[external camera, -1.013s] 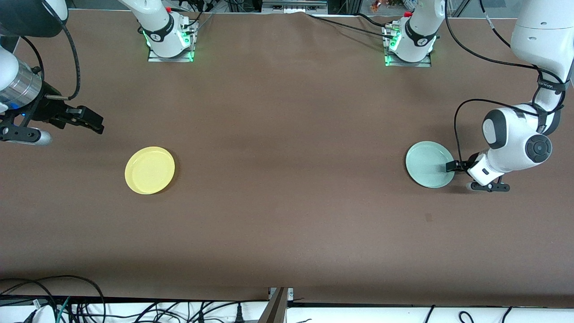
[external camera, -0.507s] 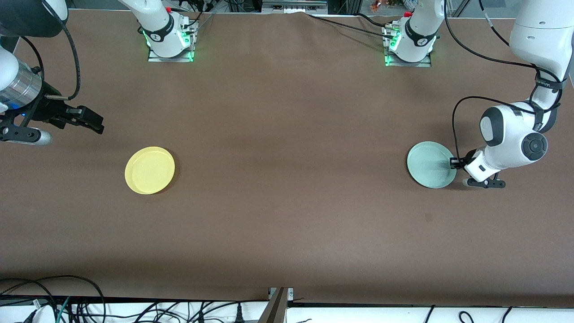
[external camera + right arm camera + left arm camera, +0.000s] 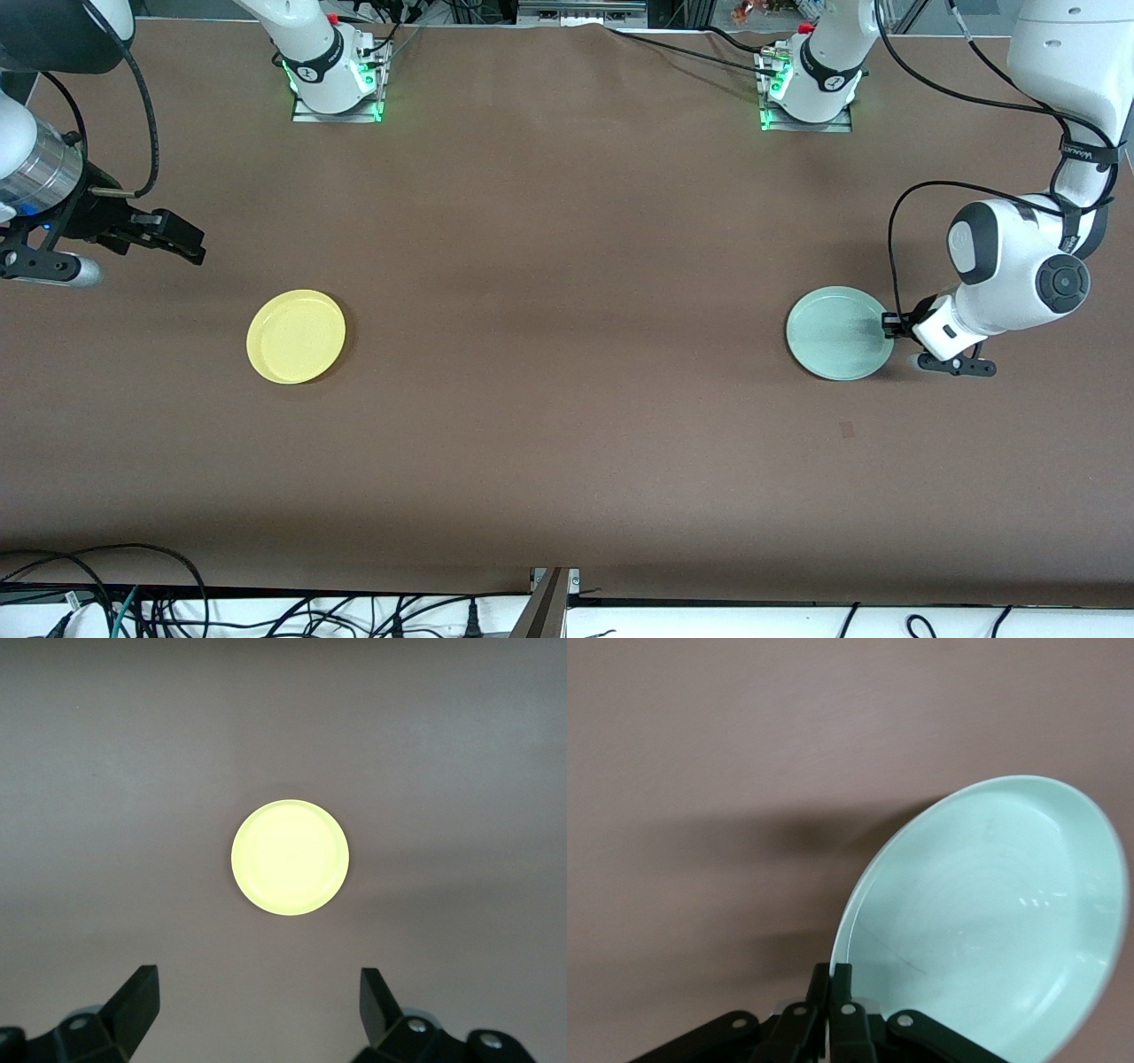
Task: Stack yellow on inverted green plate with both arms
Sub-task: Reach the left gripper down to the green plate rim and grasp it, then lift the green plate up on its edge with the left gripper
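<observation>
The left gripper (image 3: 889, 325) clamps the green plate (image 3: 837, 334) at its rim; flipping calls for a firm pinch, while the right gripper (image 3: 182, 241) waits open above the table near the yellow plate (image 3: 296, 336).

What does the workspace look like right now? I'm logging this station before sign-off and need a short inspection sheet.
Surface: brown table, one small dark mark toward the left arm's end.
Job's things: yellow plate lying rim up toward the right arm's end; green plate rim up toward the left arm's end, apart from the yellow one, not inverted.
Clutter: nothing seen.
Grippers: left hand shut on the green plate's rim; right hand open, waiting above the table near the yellow plate.
Cables: black cables along both arms and below the table's near edge.
Surroundings: both arm bases with green lights.
</observation>
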Tool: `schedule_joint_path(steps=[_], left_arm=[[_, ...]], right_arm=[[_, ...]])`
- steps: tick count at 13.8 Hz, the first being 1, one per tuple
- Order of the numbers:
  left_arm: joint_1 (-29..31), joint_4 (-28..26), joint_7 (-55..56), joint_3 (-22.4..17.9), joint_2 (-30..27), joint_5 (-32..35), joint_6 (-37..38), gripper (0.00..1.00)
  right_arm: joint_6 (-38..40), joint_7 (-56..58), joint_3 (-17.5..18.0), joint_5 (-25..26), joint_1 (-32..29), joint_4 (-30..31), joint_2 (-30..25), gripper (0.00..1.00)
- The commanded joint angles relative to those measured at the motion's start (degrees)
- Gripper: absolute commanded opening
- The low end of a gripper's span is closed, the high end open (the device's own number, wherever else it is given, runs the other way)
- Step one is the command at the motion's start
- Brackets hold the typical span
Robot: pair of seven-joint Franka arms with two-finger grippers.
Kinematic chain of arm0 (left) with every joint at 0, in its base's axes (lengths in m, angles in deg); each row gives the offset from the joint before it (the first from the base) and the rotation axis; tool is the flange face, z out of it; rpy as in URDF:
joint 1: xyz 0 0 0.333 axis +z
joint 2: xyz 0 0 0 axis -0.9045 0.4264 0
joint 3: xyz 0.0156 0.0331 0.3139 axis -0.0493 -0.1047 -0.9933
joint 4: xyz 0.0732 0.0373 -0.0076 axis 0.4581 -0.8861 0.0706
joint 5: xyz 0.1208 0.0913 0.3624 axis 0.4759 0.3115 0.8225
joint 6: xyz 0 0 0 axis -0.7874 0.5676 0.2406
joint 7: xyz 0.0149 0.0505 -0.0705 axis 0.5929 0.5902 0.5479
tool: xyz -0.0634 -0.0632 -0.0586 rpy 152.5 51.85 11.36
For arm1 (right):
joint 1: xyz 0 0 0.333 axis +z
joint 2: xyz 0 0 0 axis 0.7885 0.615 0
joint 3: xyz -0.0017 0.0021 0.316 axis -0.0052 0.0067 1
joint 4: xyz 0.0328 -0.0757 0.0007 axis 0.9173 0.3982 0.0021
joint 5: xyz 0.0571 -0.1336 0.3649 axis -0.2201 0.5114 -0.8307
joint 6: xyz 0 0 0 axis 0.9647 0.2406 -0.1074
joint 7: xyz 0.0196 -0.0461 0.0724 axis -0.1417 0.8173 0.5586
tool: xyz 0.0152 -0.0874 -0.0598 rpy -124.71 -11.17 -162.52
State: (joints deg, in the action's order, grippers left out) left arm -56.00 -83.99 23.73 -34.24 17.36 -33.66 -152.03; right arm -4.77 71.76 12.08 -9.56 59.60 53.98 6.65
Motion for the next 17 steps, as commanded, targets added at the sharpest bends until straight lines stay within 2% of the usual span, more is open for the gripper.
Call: schedule_joint_path(steps=[1,4,7,9,11,14,17], left_arm=[[-5.57,9.60,6.03,0.05,-0.80,5.17,11.89,0.00],[-16.71,16.22,20.86,0.05,-0.80,17.73,21.66,0.00],[-30.85,17.64,38.87,0.05,-0.01,31.53,29.83,0.00],[-40.52,19.12,49.17,-0.12,3.57,40.05,36.42,0.00],[-47.92,25.25,54.82,-0.30,10.50,46.66,46.94,0.00],[-54.97,35.19,55.90,-0.82,20.18,52.38,59.10,0.00],[-57.09,36.36,55.37,-0.91,23.02,57.66,63.51,0.00]], right_arm=[[0.14,-1.02,-0.40,0.77,0.62,-0.57,-0.09,1.00],[0.14,-1.02,-0.40,0.77,0.62,-0.57,-0.01,1.00],[0.14,-1.02,-0.40,0.86,0.62,-0.57,-0.09,1.00],[0.14,-1.02,-0.40,0.86,0.62,-0.57,-0.09,1.00],[0.14,-1.02,-0.40,0.86,0.62,-0.57,-0.01,1.00],[0.14,-1.02,-0.40,0.86,0.62,-0.57,-0.01,1.00],[0.14,-1.02,-0.40,0.86,0.62,-0.57,-0.01,1.00]])
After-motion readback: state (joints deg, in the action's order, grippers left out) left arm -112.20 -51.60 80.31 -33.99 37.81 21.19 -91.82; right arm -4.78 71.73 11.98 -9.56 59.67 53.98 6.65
